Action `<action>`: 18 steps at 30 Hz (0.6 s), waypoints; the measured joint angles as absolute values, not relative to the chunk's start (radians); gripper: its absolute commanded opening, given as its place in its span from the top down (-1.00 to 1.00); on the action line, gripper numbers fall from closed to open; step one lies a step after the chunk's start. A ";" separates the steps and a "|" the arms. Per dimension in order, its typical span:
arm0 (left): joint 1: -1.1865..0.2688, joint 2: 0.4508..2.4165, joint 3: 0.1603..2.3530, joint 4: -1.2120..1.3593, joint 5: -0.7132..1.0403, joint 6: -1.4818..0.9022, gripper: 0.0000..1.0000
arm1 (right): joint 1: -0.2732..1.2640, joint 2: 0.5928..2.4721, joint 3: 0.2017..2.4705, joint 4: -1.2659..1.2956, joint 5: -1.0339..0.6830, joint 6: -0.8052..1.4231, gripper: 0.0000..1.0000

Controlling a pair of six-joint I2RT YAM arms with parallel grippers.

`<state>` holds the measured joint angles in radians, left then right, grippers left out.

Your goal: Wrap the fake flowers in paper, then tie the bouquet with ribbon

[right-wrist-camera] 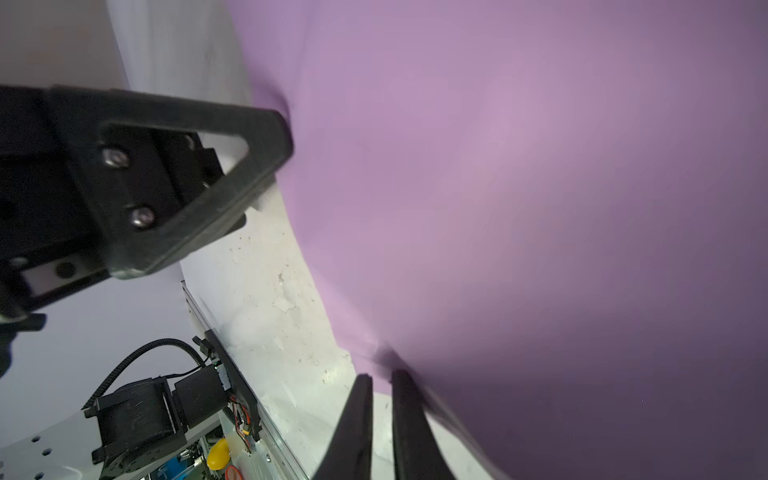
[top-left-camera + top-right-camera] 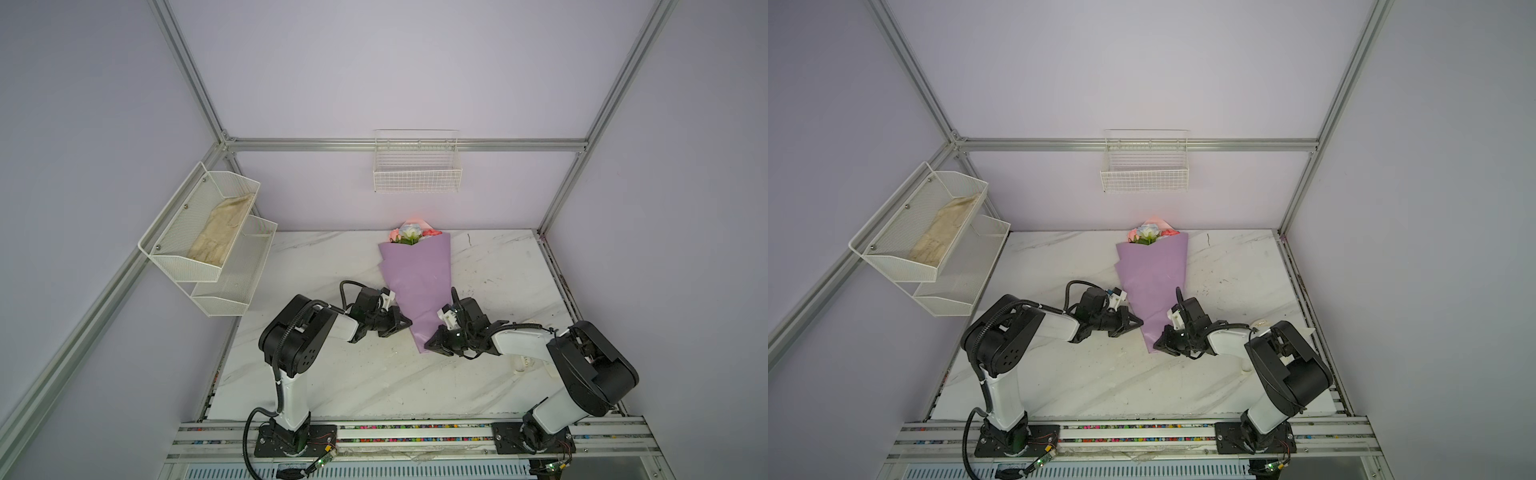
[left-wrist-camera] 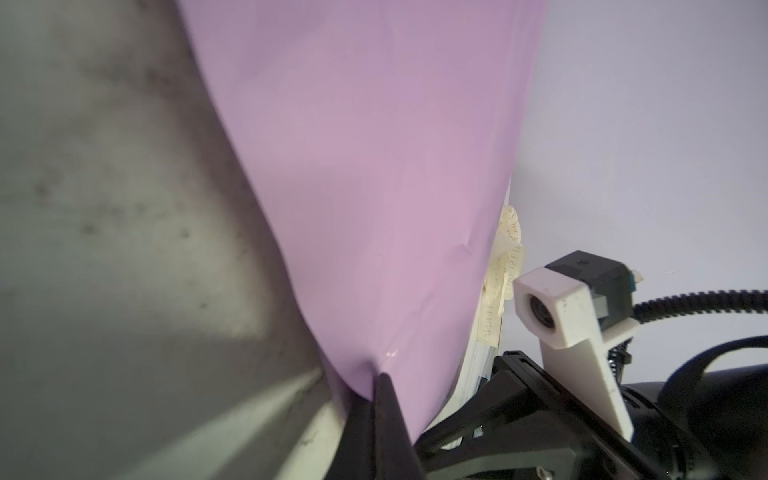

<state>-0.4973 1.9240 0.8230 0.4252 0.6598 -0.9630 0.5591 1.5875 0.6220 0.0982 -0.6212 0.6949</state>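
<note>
At nine o'clock a white perforated-metal shelf (image 2: pixel 199 266) holds a crumpled cream cloth (image 2: pixel 222 232). On the veined, marble-look table (image 2: pixel 332 374), the left gripper (image 2: pixel 405 322) is closed flat on the lilac wrap paper (image 3: pixel 374 166), pinching its eight-o'clock edge into a small pucker. The bouquet of fake flowers (image 2: pixel 415 282) lies mid-table. It is a smooth matte cone, with pale blue, pink and cream blooms pointing to twelve o'clock below a white wire basket (image 2: pixel 417 178). A cream ribbon (image 3: pixel 505 270) behind the wrap carries printed letters too blurred to read. The right gripper (image 2: pixel 430 344), jaws narrow, is part open at the cone's tip at five o'clock.
</note>
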 measured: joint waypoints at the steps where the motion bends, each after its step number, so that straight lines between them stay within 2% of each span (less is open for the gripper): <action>1: -0.496 1.924 0.833 0.412 0.660 -0.952 0.87 | 0.559 1.588 0.618 0.112 -0.624 0.696 0.70; 8: -0.484 1.924 0.847 0.349 0.653 -0.912 0.86 | 0.559 1.580 0.593 0.157 -0.634 0.716 0.68; 15: -0.484 1.924 0.847 0.341 0.654 -0.900 0.86 | 0.535 1.426 0.581 0.136 -0.645 0.743 0.67; 18: -0.484 1.924 0.848 0.332 0.654 -0.896 0.86 | 0.496 1.427 0.582 0.138 -0.643 0.742 0.68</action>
